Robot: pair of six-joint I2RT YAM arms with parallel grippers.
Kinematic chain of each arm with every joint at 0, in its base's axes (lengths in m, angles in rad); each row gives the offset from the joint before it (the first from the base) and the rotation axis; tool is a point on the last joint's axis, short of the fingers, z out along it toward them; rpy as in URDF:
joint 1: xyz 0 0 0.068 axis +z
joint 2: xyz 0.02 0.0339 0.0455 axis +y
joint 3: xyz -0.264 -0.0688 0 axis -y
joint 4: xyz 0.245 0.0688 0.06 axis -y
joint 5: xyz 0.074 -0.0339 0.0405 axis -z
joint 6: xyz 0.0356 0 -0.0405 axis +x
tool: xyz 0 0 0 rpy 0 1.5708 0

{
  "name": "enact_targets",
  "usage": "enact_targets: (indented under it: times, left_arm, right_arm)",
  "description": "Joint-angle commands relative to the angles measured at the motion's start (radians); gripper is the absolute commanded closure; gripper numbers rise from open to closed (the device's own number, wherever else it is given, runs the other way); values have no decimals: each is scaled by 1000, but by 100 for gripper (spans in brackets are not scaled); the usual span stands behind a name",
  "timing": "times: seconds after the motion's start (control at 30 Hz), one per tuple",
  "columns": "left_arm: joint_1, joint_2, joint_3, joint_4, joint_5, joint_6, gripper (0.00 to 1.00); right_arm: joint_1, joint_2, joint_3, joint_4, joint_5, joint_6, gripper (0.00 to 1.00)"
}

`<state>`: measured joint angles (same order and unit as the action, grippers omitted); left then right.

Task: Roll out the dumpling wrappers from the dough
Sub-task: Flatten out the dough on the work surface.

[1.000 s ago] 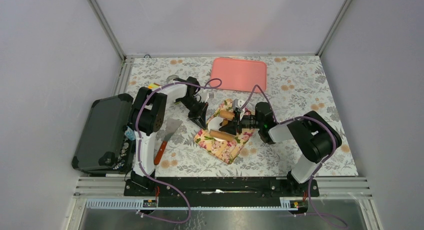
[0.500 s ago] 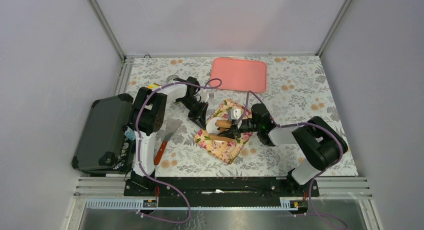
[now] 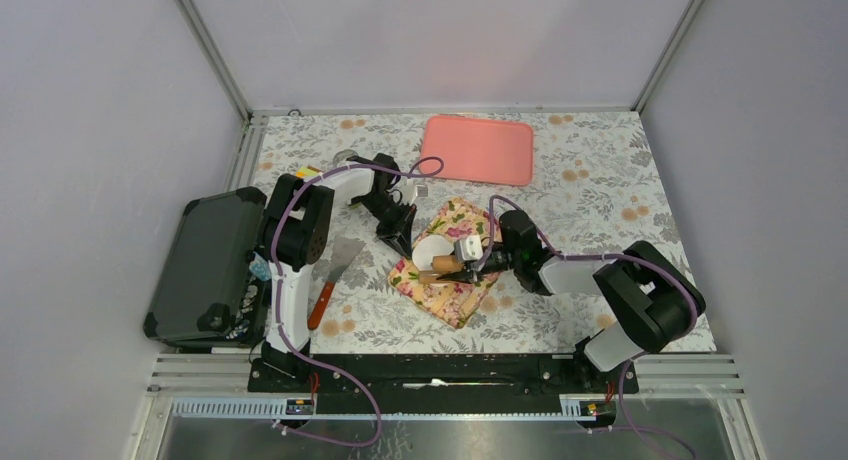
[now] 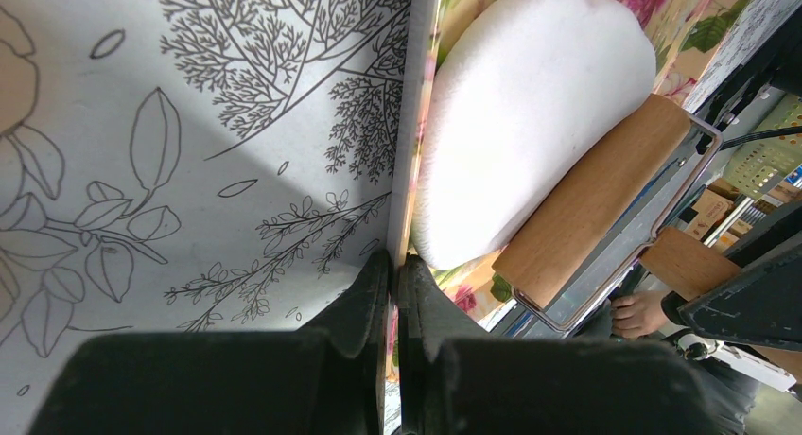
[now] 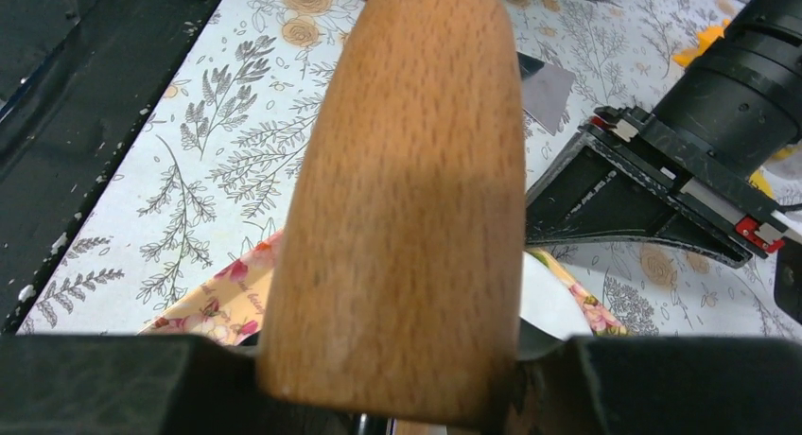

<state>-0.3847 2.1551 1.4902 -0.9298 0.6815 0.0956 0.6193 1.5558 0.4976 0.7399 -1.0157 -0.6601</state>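
Presently, at centre frame of the top view: dough [image 3: 428, 248], a flattened white sheet, lying on the floral mat [image 3: 450, 292]. Rolling pin [image 3: 446, 266], brown wood, resting against the dough's lower-right edge, clamped in the right gripper [image 3: 472, 260]. Left gripper [image 4: 395, 288], fingers pinched together on the mat's left edge, just beside the dough. Pink tray [image 3: 478, 148], upper centre. Black case [image 3: 205, 270], left. Scraper [image 3: 338, 265], between case and mat.

A wooden rolling pin [image 5: 407, 199] fills the middle, clamped between the right claw [image 5: 388, 392]'s black fingers [image 5: 95, 383], above a flowered mat [image 5: 213, 303] and a sliver of dough [image 5: 550, 307] on the patterned desk [image 5: 189, 161].
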Motion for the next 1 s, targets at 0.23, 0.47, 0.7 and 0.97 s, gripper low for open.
enact_targets:
  times: [0.23, 0.47, 0.7, 0.97]
  left_arm:
    - [23, 41, -34, 87, -172, 3, 100]
    - [23, 41, -34, 87, -173, 3, 100]
    - [23, 40, -37, 90, -174, 3, 100]
    - [23, 32, -44, 99, -178, 1, 100]
  right_arm:
    - [22, -48, -61, -334, -116, -284, 100]
    - [22, -64, -34, -546, -114, -487, 100]
    - [18, -130, 62, -486, -160, -108, 100]
    - [-142, -84, 65, 402, 107, 956, 100]
